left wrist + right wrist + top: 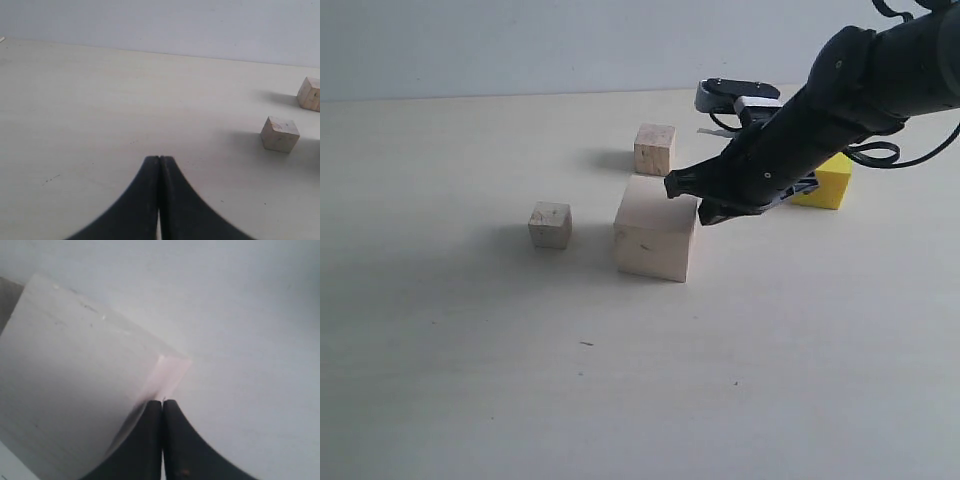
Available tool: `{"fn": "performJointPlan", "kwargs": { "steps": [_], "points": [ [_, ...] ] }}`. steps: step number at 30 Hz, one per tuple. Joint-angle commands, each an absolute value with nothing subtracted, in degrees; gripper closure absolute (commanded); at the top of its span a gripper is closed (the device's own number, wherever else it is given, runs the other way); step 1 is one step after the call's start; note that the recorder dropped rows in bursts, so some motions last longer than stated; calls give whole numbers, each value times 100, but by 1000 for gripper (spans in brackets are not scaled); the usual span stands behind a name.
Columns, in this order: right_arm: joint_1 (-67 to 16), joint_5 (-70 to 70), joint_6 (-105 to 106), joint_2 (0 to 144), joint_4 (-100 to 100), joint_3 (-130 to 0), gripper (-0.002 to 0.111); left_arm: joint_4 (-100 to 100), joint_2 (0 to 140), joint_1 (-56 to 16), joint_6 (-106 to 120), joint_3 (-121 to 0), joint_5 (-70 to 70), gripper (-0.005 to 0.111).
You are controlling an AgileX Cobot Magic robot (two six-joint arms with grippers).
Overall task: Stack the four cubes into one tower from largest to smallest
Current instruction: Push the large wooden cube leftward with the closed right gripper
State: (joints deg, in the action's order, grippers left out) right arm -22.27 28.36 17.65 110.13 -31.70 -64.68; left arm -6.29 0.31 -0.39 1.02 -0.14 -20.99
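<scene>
The large pale wooden cube (pixel 655 232) stands mid-table; in the right wrist view its top face (pixel 75 390) fills much of the picture. My right gripper (pixel 682 190) (pixel 162 402) is shut with nothing in it, its tips at the large cube's upper right edge. The yellow cube (pixel 826 182) sits behind the right arm, partly hidden. One small pale cube (pixel 550 224) (pixel 279 134) lies left of the large one. Another small pale cube (pixel 655 149) (pixel 310 93) rests behind it. My left gripper (pixel 159 159) is shut and empty above bare table, out of the exterior view.
A grey and white device (pixel 735 98) is mounted on the right arm. The pale tabletop (pixel 620 380) stretches toward the front, with a plain wall behind it.
</scene>
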Motion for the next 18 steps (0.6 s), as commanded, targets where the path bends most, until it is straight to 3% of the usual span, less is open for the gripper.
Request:
{"fn": "performJointPlan", "kwargs": {
  "steps": [1, 18],
  "points": [
    [-2238, 2404, 1738, 11016, -2985, -6510, 108, -605, 0, -74, 126, 0, -2046, 107],
    [-2286, 2540, 2147, 11107, -3919, -6510, 108, -605, 0, -74, 126, 0, -2046, 107]
  ]
}}
